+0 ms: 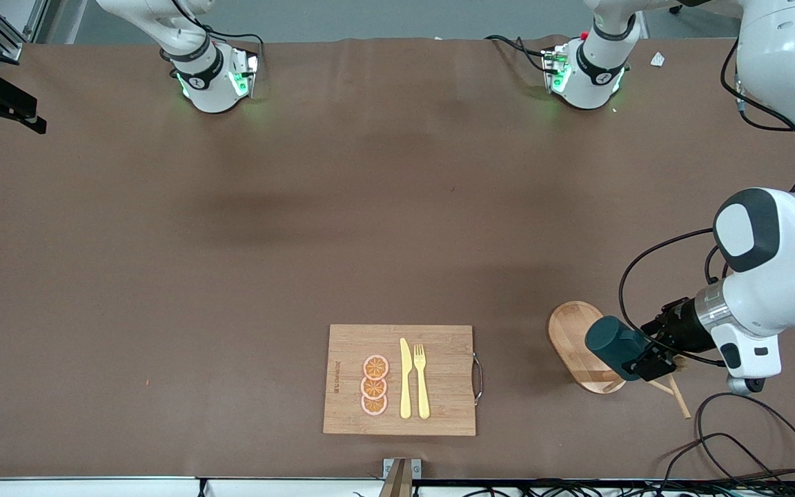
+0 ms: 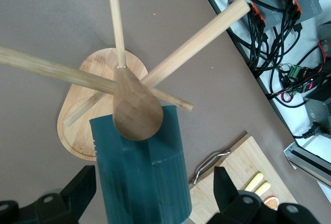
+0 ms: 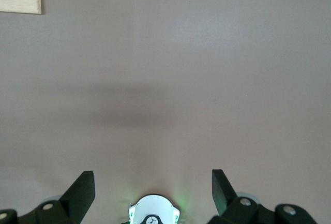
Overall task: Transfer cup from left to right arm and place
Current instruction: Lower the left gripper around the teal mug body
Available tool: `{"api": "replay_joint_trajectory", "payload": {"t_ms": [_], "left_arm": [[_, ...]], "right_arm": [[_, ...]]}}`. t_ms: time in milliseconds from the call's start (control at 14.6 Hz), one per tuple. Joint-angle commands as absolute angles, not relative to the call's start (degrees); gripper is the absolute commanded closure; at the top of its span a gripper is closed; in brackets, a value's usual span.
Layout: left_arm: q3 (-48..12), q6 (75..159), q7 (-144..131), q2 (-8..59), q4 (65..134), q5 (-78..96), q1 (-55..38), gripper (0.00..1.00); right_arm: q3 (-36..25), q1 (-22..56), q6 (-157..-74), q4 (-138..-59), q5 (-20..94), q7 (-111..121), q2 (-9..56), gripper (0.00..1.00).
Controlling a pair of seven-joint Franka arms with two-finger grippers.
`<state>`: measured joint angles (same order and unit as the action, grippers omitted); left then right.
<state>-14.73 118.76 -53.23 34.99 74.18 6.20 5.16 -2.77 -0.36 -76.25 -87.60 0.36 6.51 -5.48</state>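
The dark teal cup [image 1: 615, 342] hangs tilted on a wooden peg stand [image 1: 575, 331] near the front edge, toward the left arm's end of the table. My left gripper [image 1: 648, 364] is at the cup and open. In the left wrist view the cup [image 2: 139, 177] sits between the two black fingers [image 2: 83, 185] with a gap on each side, under the stand's rounded top [image 2: 135, 111]. The cup's inside is hidden. My right gripper [image 3: 153, 182] is open and holds nothing; it waits over bare table near its own base [image 3: 153, 213].
A wooden cutting board [image 1: 349, 345] with a metal handle lies near the front edge. On it are three orange slices [image 1: 375, 385], a yellow knife [image 1: 405, 378] and a yellow fork [image 1: 421, 379]. The stand's pegs [image 2: 196, 43] stick out around the cup. Cables [image 1: 735, 442] loop by the left arm.
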Motion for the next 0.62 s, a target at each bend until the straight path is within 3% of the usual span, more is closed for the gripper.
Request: {"api": "replay_joint_trajectory", "payload": {"t_ms": [0,549], "left_arm": [[-14.59,118.30,-55.10,36.03,73.21,6.86,4.92,0.00],[-14.41,117.95,-56.95,36.56,73.21,10.81,5.54,0.00]], "right_arm": [[-2.72,-0.44,-76.90,-88.77,0.79,6.77,-6.68,0.00],[-2.72,-0.44,-76.73,-88.86,1.41,4.93,-6.68,0.00]]}}
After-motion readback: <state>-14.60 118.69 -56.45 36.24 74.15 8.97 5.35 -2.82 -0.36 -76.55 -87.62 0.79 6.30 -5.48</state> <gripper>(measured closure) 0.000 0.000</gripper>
